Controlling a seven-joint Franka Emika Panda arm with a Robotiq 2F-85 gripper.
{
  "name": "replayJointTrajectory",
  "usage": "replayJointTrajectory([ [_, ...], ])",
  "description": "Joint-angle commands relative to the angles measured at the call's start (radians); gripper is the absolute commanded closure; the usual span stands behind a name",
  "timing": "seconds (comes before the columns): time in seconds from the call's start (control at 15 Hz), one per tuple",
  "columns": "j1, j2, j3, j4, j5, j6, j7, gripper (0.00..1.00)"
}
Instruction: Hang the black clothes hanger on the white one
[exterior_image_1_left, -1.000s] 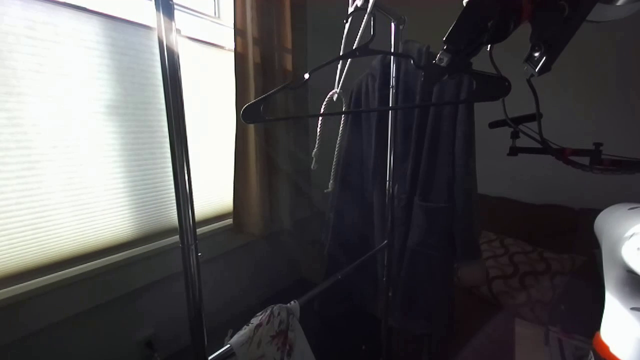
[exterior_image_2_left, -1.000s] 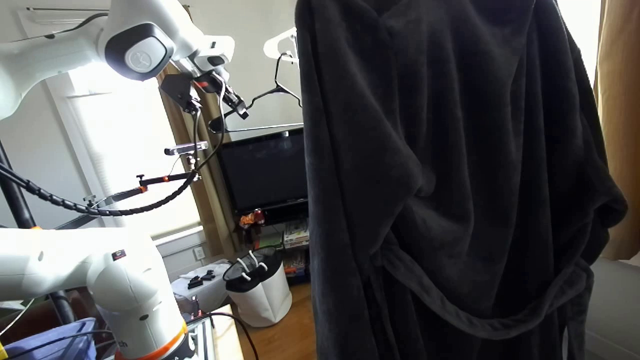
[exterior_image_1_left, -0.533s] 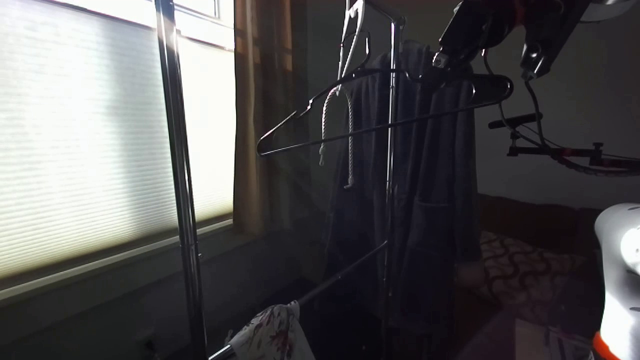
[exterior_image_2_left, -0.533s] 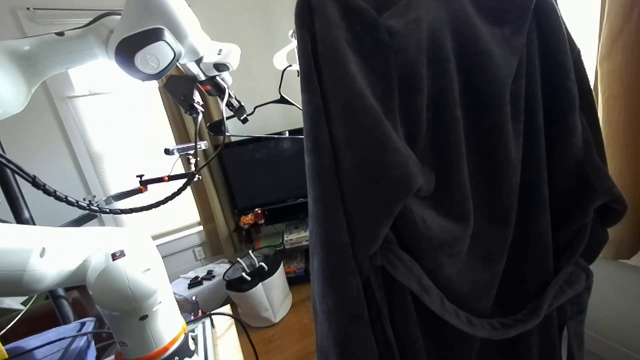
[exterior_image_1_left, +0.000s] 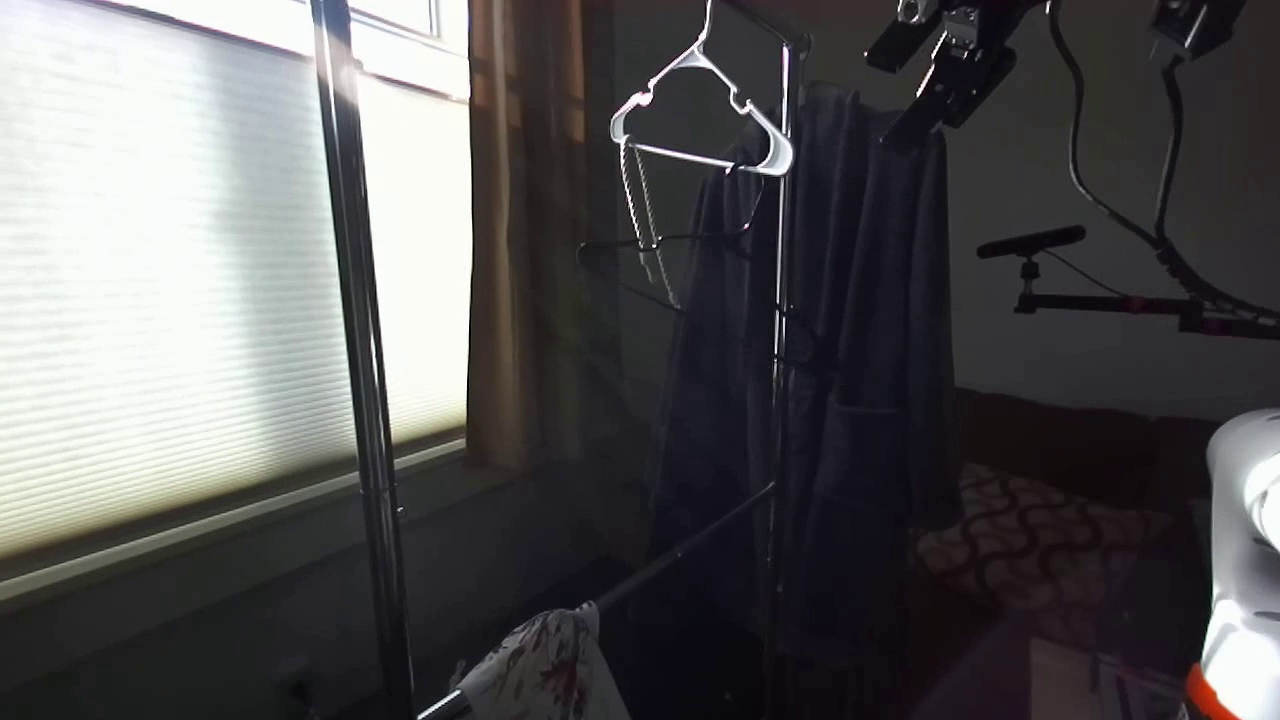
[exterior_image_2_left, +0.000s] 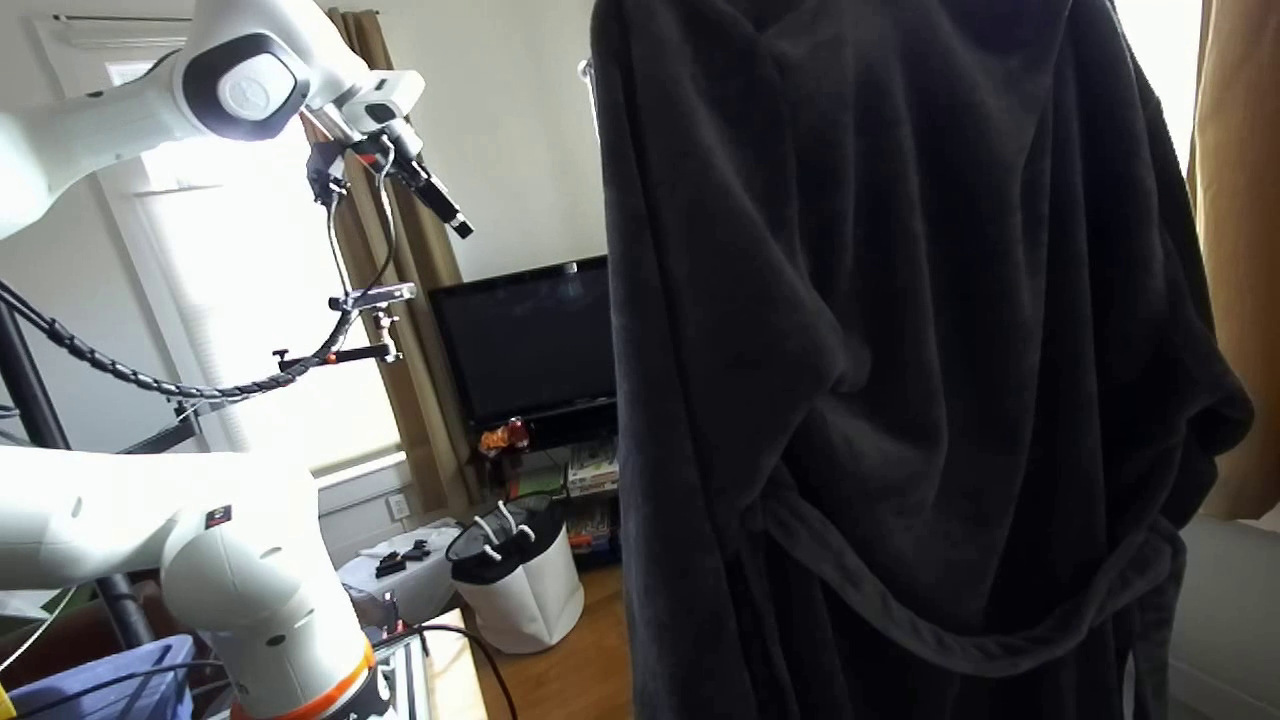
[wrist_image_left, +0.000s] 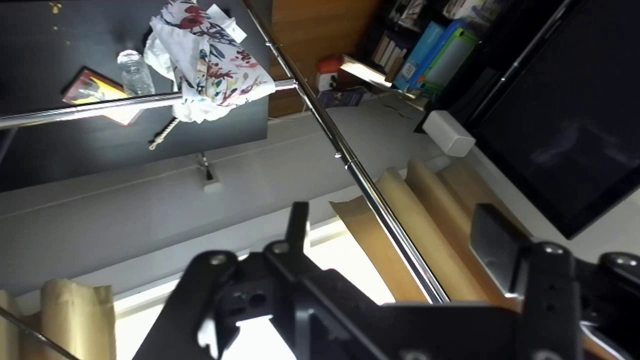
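Note:
In an exterior view the white hanger hangs from the rack's top rail with its triangle facing the camera. Below it is the black clothes hanger, its hook over the white bottom bar close to the right corner. It tilts down to the right, its outline faint against the dark robe. My gripper is up and to the right, apart from both hangers. In the wrist view the gripper has its fingers spread wide with nothing held between them. Neither hanger shows in the wrist view.
A chrome rack post stands by the window; another post crosses the wrist view. A dark robe hangs in both exterior views. Rope cord dangles from the white hanger. Floral cloth drapes over the low bar.
The gripper has opened, let go of the black hanger and backed away from it. The black hanger has dropped to hang from the white one, which has swung round to face the camera.

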Motion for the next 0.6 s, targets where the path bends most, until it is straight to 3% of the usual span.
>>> replayJointTrajectory([
  [0.0,-0.053,0.016,0.108,0.086,-0.061,-0.086,0.095,0.00],
  [0.2,-0.069,0.043,0.139,0.078,-0.081,-0.146,0.124,0.00],
  [0.33,-0.033,0.060,0.129,0.025,-0.046,-0.086,0.056,0.00],
  [0.53,-0.041,0.060,0.129,0.037,-0.062,-0.096,0.073,0.00],
])
